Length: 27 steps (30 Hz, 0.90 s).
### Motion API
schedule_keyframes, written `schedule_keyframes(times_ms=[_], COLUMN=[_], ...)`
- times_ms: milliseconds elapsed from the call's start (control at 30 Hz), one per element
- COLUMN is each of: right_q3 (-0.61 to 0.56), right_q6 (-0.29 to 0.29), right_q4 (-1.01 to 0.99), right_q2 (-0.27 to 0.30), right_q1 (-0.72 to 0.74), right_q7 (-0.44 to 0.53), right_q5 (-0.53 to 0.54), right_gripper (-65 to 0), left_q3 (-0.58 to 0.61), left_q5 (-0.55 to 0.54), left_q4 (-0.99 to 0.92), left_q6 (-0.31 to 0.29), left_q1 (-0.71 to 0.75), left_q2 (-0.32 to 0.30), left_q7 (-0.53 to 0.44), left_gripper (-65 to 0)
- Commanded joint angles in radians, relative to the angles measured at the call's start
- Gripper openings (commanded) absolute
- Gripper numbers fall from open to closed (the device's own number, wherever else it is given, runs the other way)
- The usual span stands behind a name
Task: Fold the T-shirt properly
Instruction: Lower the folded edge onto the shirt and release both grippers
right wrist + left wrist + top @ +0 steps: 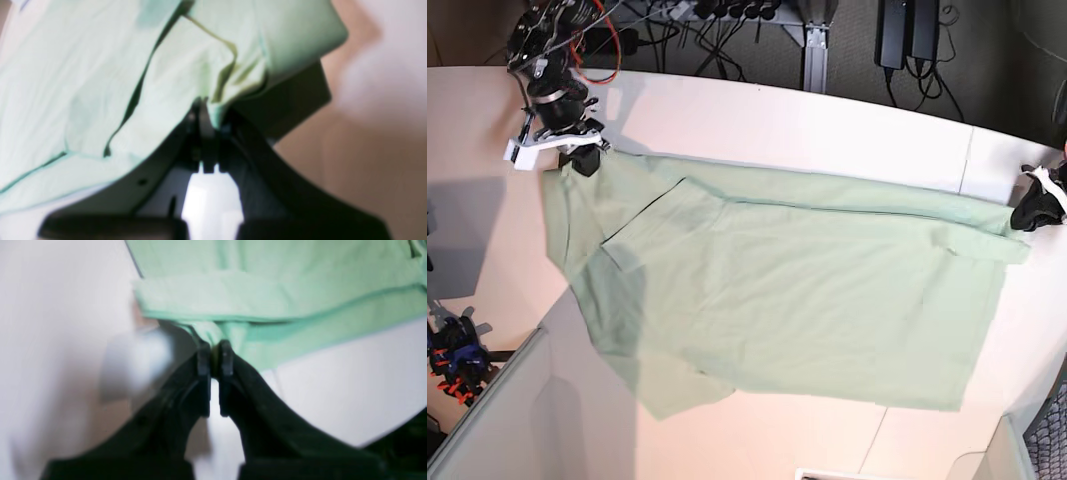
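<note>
- Left pincer [215, 355] and right pincer [208, 115]: each pinches an edge of the T-shirt [807, 290].
- T-shirt lies mostly spread on the bench [827, 120]; one lengthwise fold apparently started, remaining folds outstanding.

Robotics lab: white table [827, 120], tangled cables [717, 20], power bricks [905, 30].
</note>
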Motion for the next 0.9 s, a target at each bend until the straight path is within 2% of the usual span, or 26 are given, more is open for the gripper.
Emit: schedule_keyframes(times_ms=[0,100,367,867], right_q3=[0.002,0.002,0.003,0.025], right_q6=[0.009,0.009,0.009,0.009], right_q4=[0.036,0.079,0.134,0.137], right_q2=[0.013,0.013,0.013,0.013], right_q1=[-0.021,-0.089,-0.209,-0.306], right_q7=[0.018,0.018,0.018,0.018], right_q5=[0.014,0.016,0.017,0.016], right_gripper=[-65.0,-65.0,-65.0,-65.0], left_q3=[-0.031,-0.067,-0.069,-0.087], left_q5=[-0.031,-0.058,-0.076,-0.099], left_q4=[0.023,0.037,0.049,0.051], left_q6=[-0.011,-0.011,-0.011,-0.011], left_q1=[0.013,0.068,0.142,0.219], left_q2=[-0.023,-0.023,-0.022,-0.022], left_q7=[-0.020,-0.006,-0.005,0.001], left_gripper=[-65.0,-65.0,-65.0,-65.0])
